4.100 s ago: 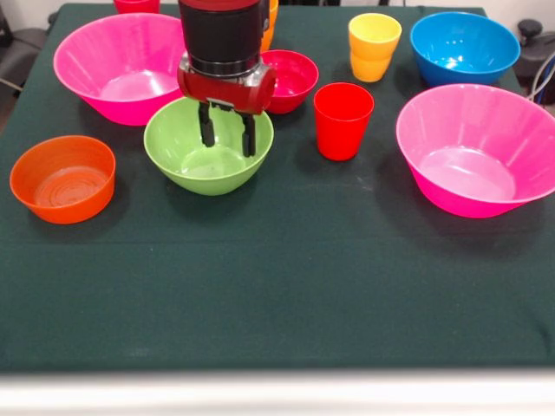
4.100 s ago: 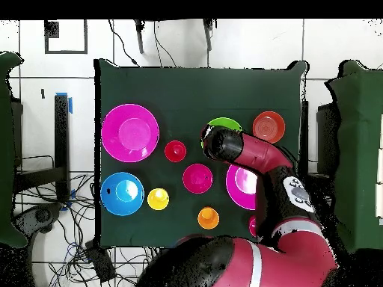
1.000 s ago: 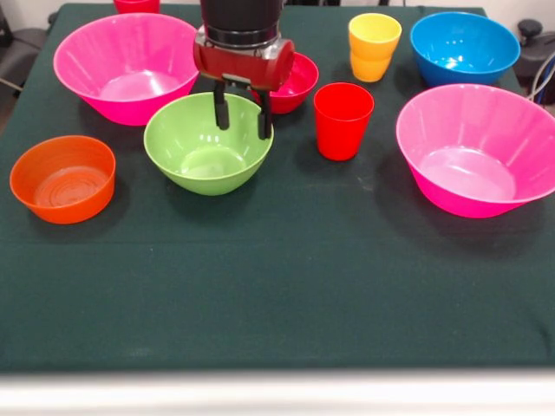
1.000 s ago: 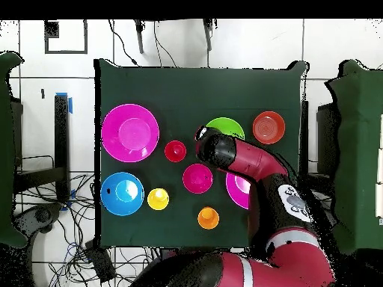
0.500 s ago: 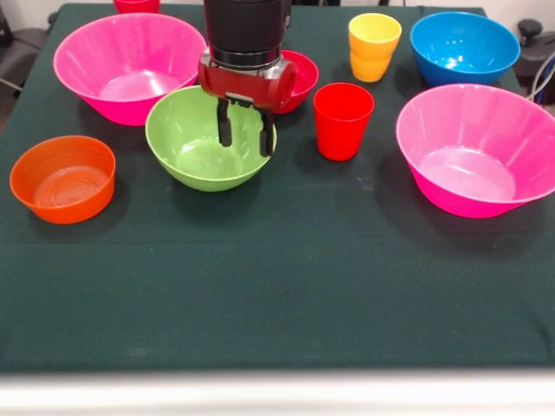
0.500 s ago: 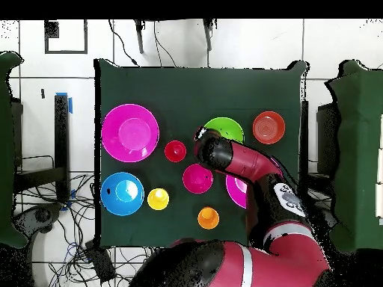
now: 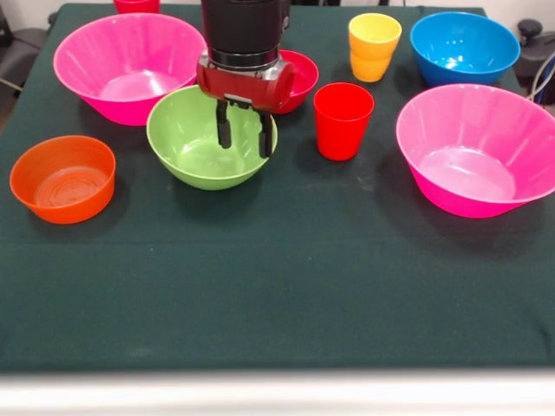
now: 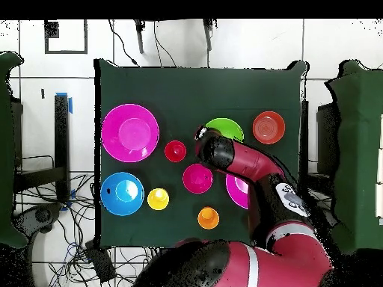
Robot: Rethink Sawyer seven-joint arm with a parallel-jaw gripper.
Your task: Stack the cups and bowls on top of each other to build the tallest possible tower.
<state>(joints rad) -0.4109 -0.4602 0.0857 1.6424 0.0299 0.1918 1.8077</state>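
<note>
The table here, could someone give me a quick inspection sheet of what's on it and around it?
Surface: table under a dark green cloth.
Job's things: lime-green bowl, two hot-pink bowls, blue bowl, crimson bowl, orange bowl, red cup, yellow cup; an orange cup shows only from overhead. All stand apart, nothing stacked yet.
Clutter: nothing seen.
Grippers: gripper open, its fingers astride the lime-green bowl's rim on the red cup's side.
Cables: a tangle on the floor beside the table.
Surroundings: tiled floor.
</note>
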